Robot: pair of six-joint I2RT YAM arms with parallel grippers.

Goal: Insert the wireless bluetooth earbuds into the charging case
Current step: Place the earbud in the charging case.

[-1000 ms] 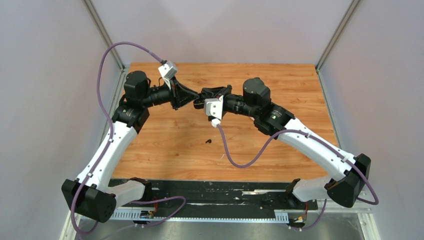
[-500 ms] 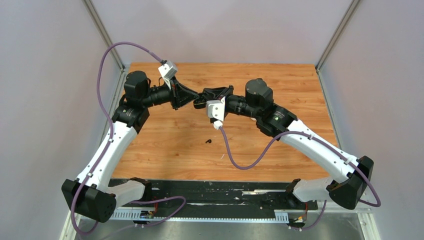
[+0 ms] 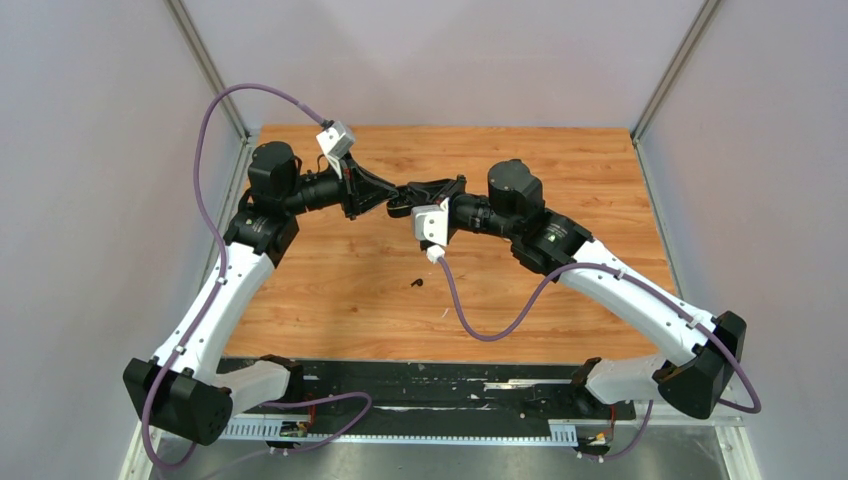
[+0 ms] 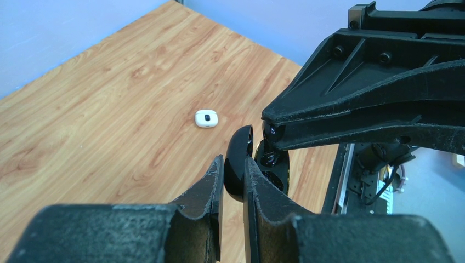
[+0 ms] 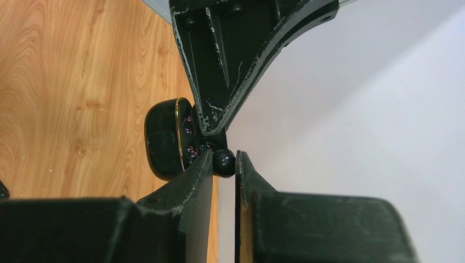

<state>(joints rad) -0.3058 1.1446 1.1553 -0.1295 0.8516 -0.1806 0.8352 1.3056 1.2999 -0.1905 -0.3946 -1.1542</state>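
My left gripper (image 4: 233, 163) is shut on the raised lid of an open black charging case (image 4: 239, 159), held in the air mid-table (image 3: 393, 203). The case's body (image 4: 274, 167) hangs beside the lid. My right gripper (image 5: 224, 159) is shut on a tiny black earbud (image 5: 224, 163) and holds it right at the case's gold-rimmed opening (image 5: 164, 139). In the top view the right gripper (image 3: 410, 193) meets the left one tip to tip. A second black earbud (image 3: 417, 283) lies on the table in front. The white earbuds are not clearly visible.
A small white charging case (image 4: 206, 118) sits closed on the wooden table (image 3: 560, 150) beyond the grippers. A tiny white speck (image 3: 445, 313) lies near the table's front edge. Grey walls stand close on both sides.
My right wrist has shifted slightly, bringing the earbud closer to the case opening. The left arm has held still.
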